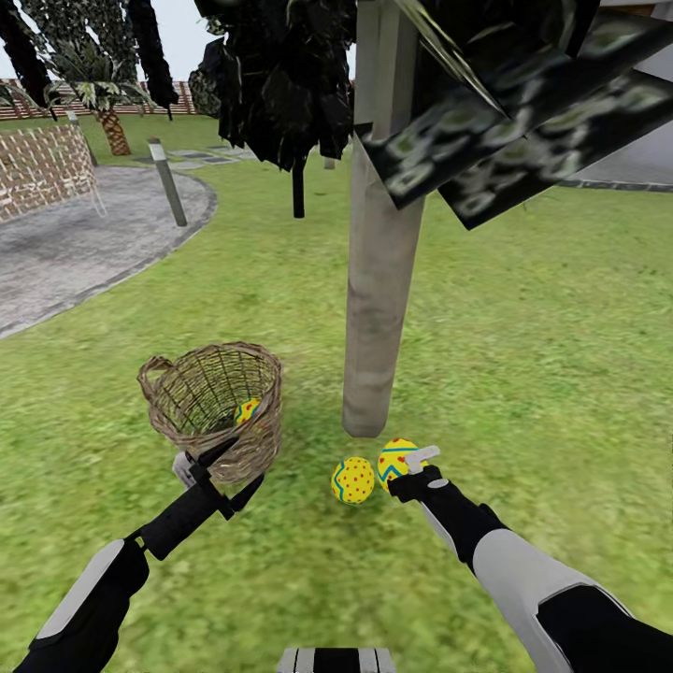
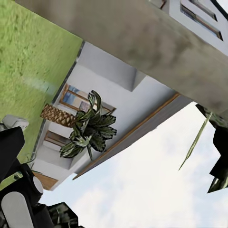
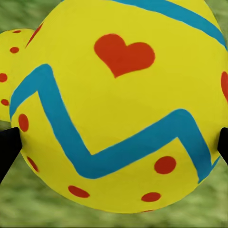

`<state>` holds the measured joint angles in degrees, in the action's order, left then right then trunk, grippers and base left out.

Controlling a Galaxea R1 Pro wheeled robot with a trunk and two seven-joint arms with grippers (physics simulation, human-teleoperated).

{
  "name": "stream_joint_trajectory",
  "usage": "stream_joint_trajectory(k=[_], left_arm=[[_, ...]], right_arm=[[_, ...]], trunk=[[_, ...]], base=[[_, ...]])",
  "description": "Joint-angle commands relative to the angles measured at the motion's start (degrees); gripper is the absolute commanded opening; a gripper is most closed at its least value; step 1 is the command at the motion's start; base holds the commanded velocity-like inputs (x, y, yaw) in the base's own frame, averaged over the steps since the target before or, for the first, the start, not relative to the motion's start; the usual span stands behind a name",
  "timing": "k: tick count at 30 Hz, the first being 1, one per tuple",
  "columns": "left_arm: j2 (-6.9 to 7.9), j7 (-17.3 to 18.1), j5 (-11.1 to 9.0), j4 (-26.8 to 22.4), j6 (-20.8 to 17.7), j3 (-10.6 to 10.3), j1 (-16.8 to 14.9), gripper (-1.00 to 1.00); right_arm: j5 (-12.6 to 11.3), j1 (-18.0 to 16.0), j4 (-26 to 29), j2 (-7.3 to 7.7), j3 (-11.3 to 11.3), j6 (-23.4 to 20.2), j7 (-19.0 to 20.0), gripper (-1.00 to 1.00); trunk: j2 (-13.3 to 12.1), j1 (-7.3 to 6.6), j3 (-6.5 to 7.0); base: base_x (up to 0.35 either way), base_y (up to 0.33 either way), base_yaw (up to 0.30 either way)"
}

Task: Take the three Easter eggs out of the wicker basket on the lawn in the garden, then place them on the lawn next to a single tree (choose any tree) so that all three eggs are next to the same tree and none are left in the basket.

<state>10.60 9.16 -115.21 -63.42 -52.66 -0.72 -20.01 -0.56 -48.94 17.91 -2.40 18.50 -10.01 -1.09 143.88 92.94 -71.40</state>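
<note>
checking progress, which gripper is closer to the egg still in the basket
Left. The left gripper is at the near rim of the wicker basket, just below the egg inside. The right gripper is off at the tree's base, around another egg.

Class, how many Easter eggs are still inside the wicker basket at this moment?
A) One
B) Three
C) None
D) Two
A: one egg shows inside the basket, while two eggs are at the foot of the tree trunk, one at the right tool.
</note>
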Motion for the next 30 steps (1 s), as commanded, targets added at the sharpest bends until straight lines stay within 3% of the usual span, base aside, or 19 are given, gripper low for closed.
stream_joint_trajectory(k=[1, 5, 9, 27, 30], left_arm=[[0.04, 0.51, 0.34, 0.05, -0.08, -0.07, -0.03, 1.00], [-0.01, 0.51, 0.34, 0.05, -0.08, -0.32, -0.03, 1.00], [0.03, 0.51, 0.33, 0.05, 0.16, -2.73, -0.03, 1.00], [-0.02, 0.59, 0.28, 2.07, 0.19, -2.97, -0.03, 1.00], [-0.04, 0.59, 0.33, 2.07, 0.19, -2.97, -0.03, 1.00]], right_arm=[[-0.06, -0.02, 0.10, 0.03, 0.31, -0.36, -0.14, -1.00], [-0.06, -0.02, 0.10, 0.03, 0.31, -0.36, -0.14, -1.00], [-0.06, -0.02, 0.10, 0.03, 0.31, -0.36, -0.14, -1.00], [0.11, -0.02, 0.19, -0.15, 0.49, -0.36, -0.11, -1.00], [0.12, -0.02, 0.17, -0.15, 0.50, -0.36, -0.14, -1.00]], trunk=[[0.02, -0.01, -0.04], [0.02, -0.01, -0.04], [0.02, -0.01, -0.04], [0.02, -0.01, -0.04], [0.06, 0.07, -0.71]], base=[[0.000, 0.000, 0.000], [0.050, -0.029, 0.000], [0.229, -0.216, 0.000], [0.032, -0.032, 0.012], [0.000, 0.000, 0.234]])
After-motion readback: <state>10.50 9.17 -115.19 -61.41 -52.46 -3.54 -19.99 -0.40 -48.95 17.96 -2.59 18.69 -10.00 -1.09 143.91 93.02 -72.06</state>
